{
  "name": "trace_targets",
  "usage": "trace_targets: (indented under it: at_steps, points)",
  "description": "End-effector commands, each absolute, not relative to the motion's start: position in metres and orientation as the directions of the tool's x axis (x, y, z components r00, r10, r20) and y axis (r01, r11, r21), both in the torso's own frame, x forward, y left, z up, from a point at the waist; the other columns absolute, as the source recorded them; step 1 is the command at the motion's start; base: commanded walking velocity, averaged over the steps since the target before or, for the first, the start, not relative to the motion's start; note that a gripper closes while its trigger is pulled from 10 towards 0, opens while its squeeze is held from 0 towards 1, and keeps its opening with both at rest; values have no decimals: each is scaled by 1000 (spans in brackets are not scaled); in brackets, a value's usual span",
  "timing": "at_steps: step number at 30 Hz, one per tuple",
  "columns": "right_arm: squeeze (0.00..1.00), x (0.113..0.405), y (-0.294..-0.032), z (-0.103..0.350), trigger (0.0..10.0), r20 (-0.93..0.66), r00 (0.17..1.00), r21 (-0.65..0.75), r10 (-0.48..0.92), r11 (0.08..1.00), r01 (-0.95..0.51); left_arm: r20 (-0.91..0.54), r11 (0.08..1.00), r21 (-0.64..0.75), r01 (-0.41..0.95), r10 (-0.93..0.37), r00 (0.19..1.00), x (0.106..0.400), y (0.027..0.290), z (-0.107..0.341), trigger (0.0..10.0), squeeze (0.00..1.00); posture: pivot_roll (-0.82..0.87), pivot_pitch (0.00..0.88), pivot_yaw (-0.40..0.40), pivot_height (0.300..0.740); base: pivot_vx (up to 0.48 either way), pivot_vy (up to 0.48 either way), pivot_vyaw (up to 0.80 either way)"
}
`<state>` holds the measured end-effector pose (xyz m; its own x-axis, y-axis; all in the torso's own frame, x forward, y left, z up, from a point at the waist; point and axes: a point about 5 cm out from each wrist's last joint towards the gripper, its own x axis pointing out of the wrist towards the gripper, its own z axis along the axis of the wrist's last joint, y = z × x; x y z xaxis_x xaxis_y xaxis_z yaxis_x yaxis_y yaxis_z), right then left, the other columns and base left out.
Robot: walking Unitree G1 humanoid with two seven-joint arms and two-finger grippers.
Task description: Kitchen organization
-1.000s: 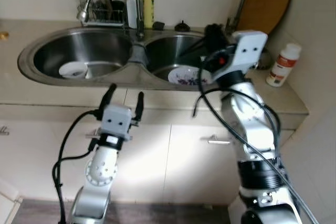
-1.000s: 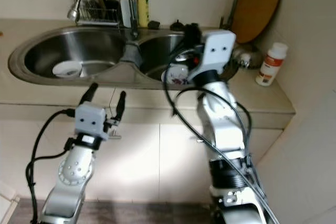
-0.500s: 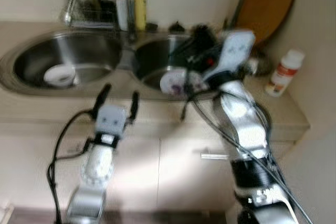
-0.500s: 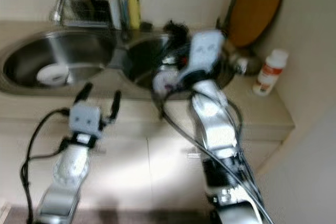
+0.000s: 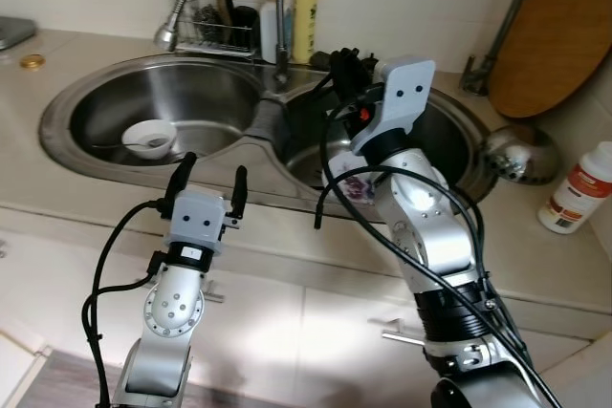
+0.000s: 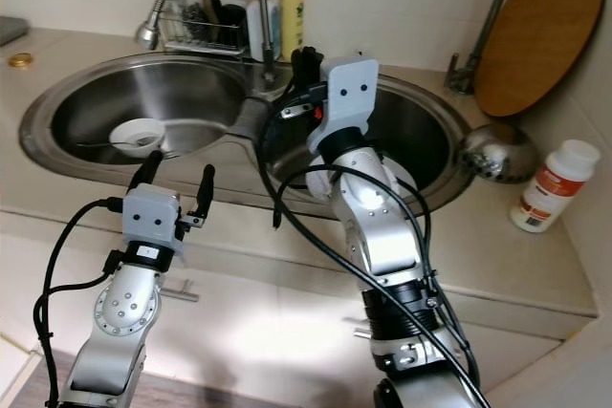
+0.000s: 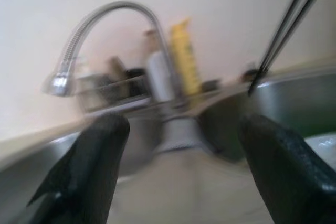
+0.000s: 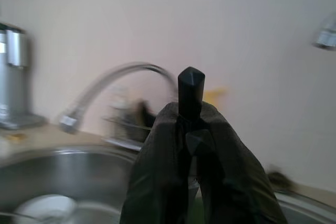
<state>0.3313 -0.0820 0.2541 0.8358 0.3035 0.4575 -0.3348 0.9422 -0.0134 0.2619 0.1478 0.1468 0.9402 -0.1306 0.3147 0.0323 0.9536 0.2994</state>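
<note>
Steel double sink [image 5: 239, 145] | left pincer [image 5: 207, 179] spread | right pincer [image 8: 190, 129] pressed together

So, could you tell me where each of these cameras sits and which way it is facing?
Left and right eye views: head camera, looking forward and down at the double sink; both silver arms show, the left gripper at the counter edge, the right gripper raised over the basins.
Left wrist view: along its parted fingers toward the faucet and yellow bottle.
Right wrist view: along its closed fingers toward the wall.
All views share the faucet.
</note>
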Motion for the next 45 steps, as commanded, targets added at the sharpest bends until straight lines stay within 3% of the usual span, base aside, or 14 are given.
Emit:
trace_targets:
  at_steps: [1,14,20,28,34,35,36,37,38,45]
  points:
    - [0,334,-83,256,10000,445,842,-25,303,945,-326,331,949,313,43,-151,931,262,145,151,10000,0,118,0,-48,740,277,0,0]
    - [0,351,-79,235,10000,218,887,-140,407,913,-384,338,947,319,41,-154,929,261,142,151,10000,0,121,0,-51,740,63,0,0]
    - [0,363,-70,216,10000,7,867,-176,499,854,-490,337,946,322,46,-160,928,262,142,151,10000,0,125,0,-50,740,0,0,0]
    - [0,384,-72,185,10000,-228,850,-186,476,835,-517,336,944,325,50,-164,928,264,141,151,10000,0,128,0,-49,740,0,0,0]
    - [0,393,-79,181,10000,-258,863,-175,434,858,-484,337,944,327,49,-165,927,263,141,151,10000,0,135,0,-55,740,0,0,0]
    - [118,396,-83,184,10000,-242,879,-151,410,879,-452,337,943,328,46,-162,927,263,141,152,10000,0,136,0,-57,740,0,0,0]
    - [506,397,-86,186,10000,-226,893,-129,390,896,-424,337,944,328,43,-160,928,263,142,152,10000,0,136,0,-56,740,0,0,0]
    - [506,397,-86,186,10000,-226,893,-129,390,896,-424,337,944,328,43,-160,928,263,142,152,10000,0,136,0,-56,740,0,0,0]
    - [1000,398,-89,188,10000,-212,903,-99,373,911,-400,337,944,329,42,-158,928,263,142,152,10000,0,133,0,-55,740,0,0,0]
    - [1000,400,-99,200,10000,-114,939,33,324,946,-322,330,944,327,51,-164,930,261,140,150,10000,0,120,0,-48,740,0,0,0]
